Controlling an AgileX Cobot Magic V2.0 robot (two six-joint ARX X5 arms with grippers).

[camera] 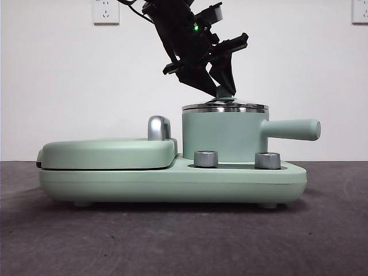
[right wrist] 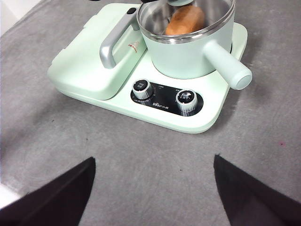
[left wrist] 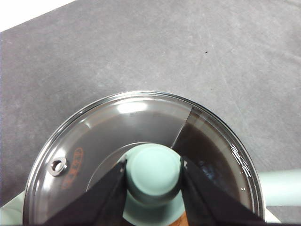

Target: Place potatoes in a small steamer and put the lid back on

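The mint-green steamer (camera: 224, 135) stands on the right part of the appliance, its straight handle (camera: 293, 129) pointing right. The glass lid (camera: 224, 107) lies level at the pot's steel rim. My left gripper (camera: 225, 92) comes down from above and is shut on the lid's mint-green knob (left wrist: 154, 172), one jaw on each side. The lid's glass (left wrist: 141, 122) fills the lower part of the left wrist view. The orange-brown potato (right wrist: 186, 20) lies inside the steamer (right wrist: 188, 52), seen in the right wrist view. My right gripper (right wrist: 153, 188) is open and empty, well in front of the appliance.
The flat mint-green griddle cover (camera: 109, 152) with its chrome handle (camera: 159, 127) lies left of the pot on the same base (camera: 172, 184). Two steel dials (camera: 206, 158) stand on the base's front. Dark grey table all around; white wall behind.
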